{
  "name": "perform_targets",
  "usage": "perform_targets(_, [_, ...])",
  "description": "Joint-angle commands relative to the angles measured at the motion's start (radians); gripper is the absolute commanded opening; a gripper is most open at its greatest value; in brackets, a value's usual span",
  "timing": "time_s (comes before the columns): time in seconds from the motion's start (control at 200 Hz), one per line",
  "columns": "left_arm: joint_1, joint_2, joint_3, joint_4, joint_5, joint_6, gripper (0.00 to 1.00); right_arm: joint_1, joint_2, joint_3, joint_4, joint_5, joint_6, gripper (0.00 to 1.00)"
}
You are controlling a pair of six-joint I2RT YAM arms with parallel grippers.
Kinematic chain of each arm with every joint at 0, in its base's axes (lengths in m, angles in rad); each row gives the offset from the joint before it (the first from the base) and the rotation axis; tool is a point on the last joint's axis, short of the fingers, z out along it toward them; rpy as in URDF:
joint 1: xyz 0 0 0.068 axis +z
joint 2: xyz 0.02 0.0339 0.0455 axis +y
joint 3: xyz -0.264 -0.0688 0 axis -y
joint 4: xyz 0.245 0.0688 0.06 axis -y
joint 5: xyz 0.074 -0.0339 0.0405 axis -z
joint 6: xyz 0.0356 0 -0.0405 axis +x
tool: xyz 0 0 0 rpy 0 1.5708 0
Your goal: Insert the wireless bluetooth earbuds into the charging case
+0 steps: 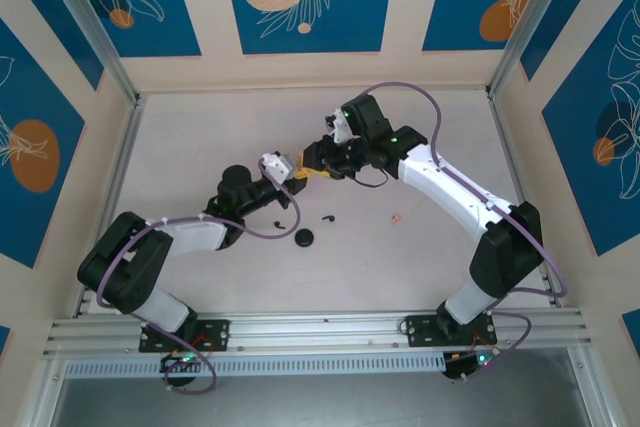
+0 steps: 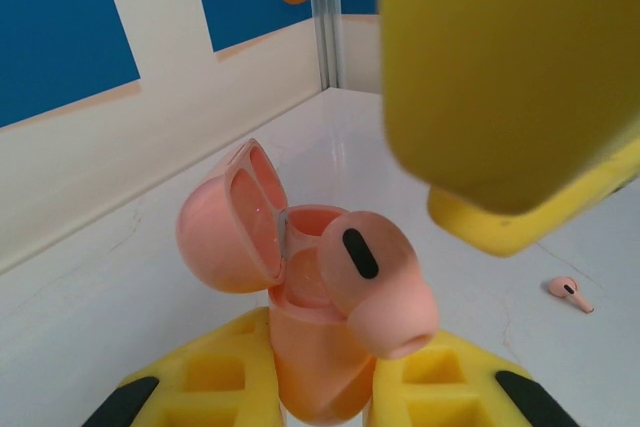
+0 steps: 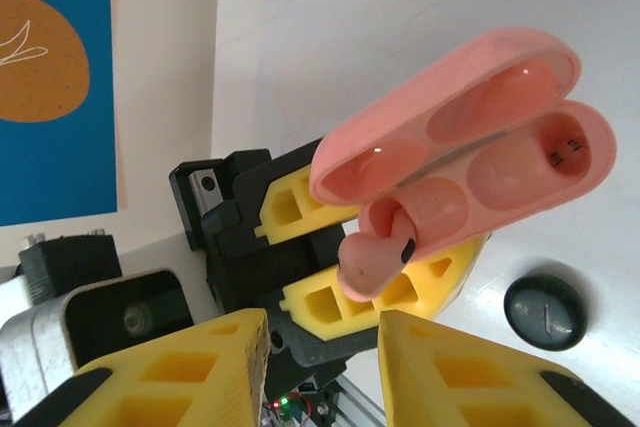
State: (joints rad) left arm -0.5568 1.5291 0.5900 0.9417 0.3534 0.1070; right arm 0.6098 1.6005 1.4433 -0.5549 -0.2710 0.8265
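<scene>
**Two arms meet at an open pink case**

Your left tool (image 2: pixel 320 382) is clamped on the lower body of the pink charging case (image 2: pixel 310 357), near the middle of the counter (image 1: pixel 200 157). The lid (image 2: pixel 230 222) is swung back to the left in the left wrist view.

One pink earbud (image 2: pixel 375 282) sits at the mouth of the case. Its rounded head sticks out and tilts toward that camera, with a black oval on its side. How deep its stem goes you cannot tell.

Your right tool (image 3: pixel 325 357) is just beside the case, its yellow fingers (image 3: pixel 470 372) parted with nothing between them. One finger hangs just above the earbud, and contact is not clear.

A second pink earbud (image 2: pixel 568 292) lies on the counter, well apart to the right.

From the top camera, a black earbud (image 1: pixel 279 225) with a curved tail lies nearer the arm bases. Another black earbud (image 1: pixel 328 215) lies near it, and a round black disc (image 1: pixel 303 237) sits between them.
</scene>
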Motion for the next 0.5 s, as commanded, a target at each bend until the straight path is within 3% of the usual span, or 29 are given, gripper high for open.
perform_targets(0.0, [-0.009, -0.005, -0.008, 0.006, -0.005, -0.014, 0.12, 0.008, 0.023, 0.045, -0.041, 0.006, -0.011, 0.34])
perform_targets(0.495, [-0.009, -0.022, -0.012, -0.01, -0.004, -0.017, 0.12, 0.013, 0.072, 0.087, -0.095, 0.031, -0.054, 0.29])
